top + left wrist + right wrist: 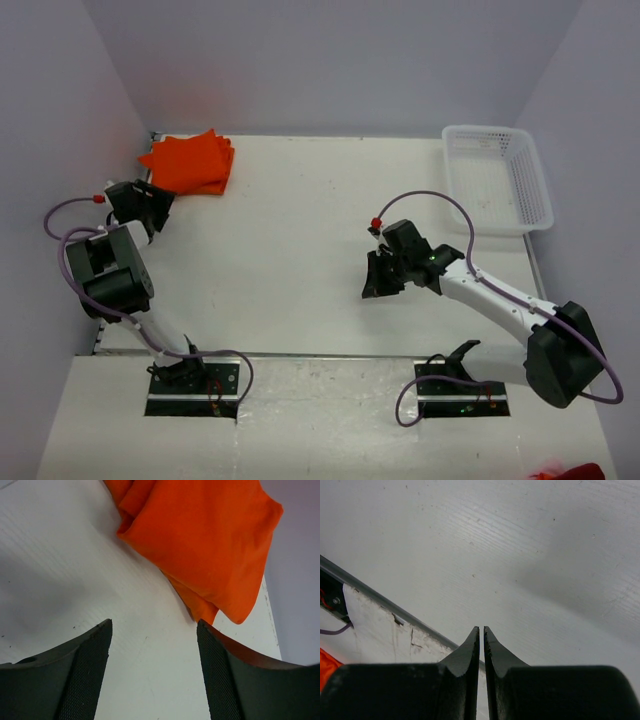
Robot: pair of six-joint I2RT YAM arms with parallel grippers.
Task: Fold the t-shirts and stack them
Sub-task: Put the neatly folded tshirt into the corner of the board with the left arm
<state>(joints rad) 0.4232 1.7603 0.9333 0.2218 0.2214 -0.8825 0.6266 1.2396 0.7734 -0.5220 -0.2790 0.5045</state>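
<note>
The left gripper (154,625) stands wide open with nothing between its fingers, over the bare white table (290,240) just short of the folded orange t-shirts (190,162), which lie stacked at the far left corner. The right gripper (481,630) is clenched shut and empty over mid-table, well apart from the white lattice basket (497,180).

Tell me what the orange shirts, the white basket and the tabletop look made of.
t-shirts: soft thin cloth, matte; they drape in rounded folds. Probably cotton knit.
basket: white plastic, likely moulded; even lattice walls and floor.
table: white, matte, with fine parallel ridges; painted board or corrugated plastic, unclear.
</note>
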